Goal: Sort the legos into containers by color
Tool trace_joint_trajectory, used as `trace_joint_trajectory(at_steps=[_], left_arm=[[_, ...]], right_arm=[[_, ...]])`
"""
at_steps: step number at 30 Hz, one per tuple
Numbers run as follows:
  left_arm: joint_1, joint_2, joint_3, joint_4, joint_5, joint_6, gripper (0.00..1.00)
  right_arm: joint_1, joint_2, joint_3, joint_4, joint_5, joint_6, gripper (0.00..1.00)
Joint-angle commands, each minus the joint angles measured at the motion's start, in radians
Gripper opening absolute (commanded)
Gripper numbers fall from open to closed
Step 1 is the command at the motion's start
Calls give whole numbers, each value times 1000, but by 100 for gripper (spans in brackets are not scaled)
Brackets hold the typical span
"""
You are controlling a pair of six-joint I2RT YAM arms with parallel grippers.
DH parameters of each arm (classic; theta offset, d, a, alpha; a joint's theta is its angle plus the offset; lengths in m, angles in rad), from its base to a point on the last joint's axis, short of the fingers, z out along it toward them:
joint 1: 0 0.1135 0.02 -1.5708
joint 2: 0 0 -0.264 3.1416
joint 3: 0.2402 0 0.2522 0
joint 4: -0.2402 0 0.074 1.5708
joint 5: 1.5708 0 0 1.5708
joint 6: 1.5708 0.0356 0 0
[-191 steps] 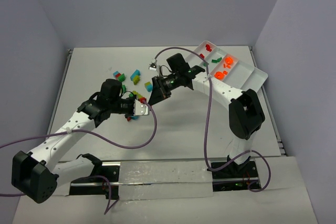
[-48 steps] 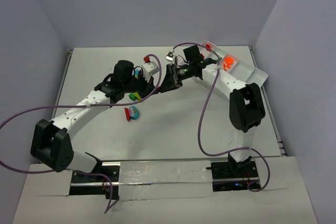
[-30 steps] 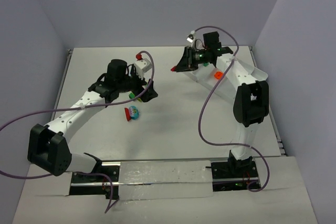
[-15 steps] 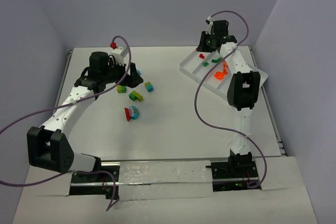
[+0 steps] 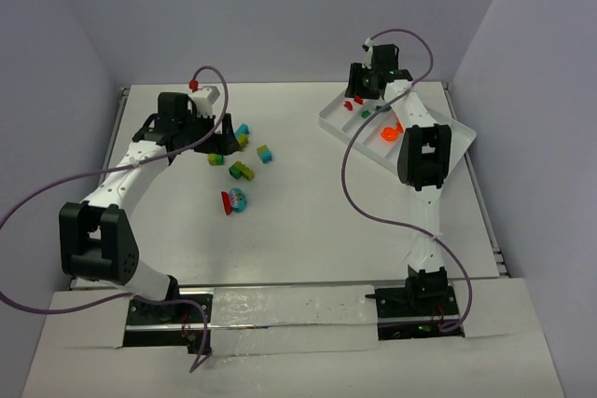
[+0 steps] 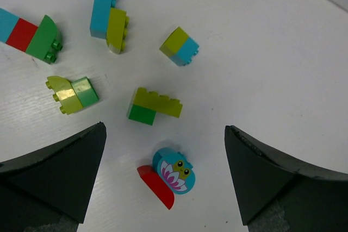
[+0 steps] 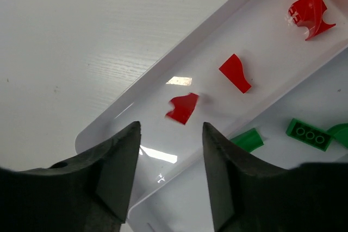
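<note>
— Which arm is taking the next brick?
— I'm reckoning the left. The left gripper (image 6: pixel 164 134) is hovering, jaws spread wide and empty, over the loose legos (image 5: pixel 264 153), which are lying well apart from the tray (image 7: pixel 261 36), off its left side. The lime-and-green brick (image 6: pixel 155 107) is sitting just ahead of the jaws, with its long axis running across the gap.
— And the right?
— The right gripper (image 7: pixel 171 129) is hanging over the tray's end compartment, jaws partly parted and gripping nothing. A red piece (image 7: pixel 182 108) is lying just ahead.
</note>
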Motion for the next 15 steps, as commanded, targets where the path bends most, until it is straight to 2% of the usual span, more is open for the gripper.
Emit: trace_joint_trajectory(at_steps=[1,4,9,15], left_arm=[[4,13,24,-54,-5,78,98],[5,-6,-11,-62,10,176,93],[5,-32,-92,-95,42,329,77],[5,-82,-231,-139,155,644,76]], right_arm=[[-5,-14,49,44,5,2,61],[-4,-37,38,29,-18,9,66],[-3,-139,-23,-4,-95,23,67],[4,-313,-195,-17,-229,18,68]])
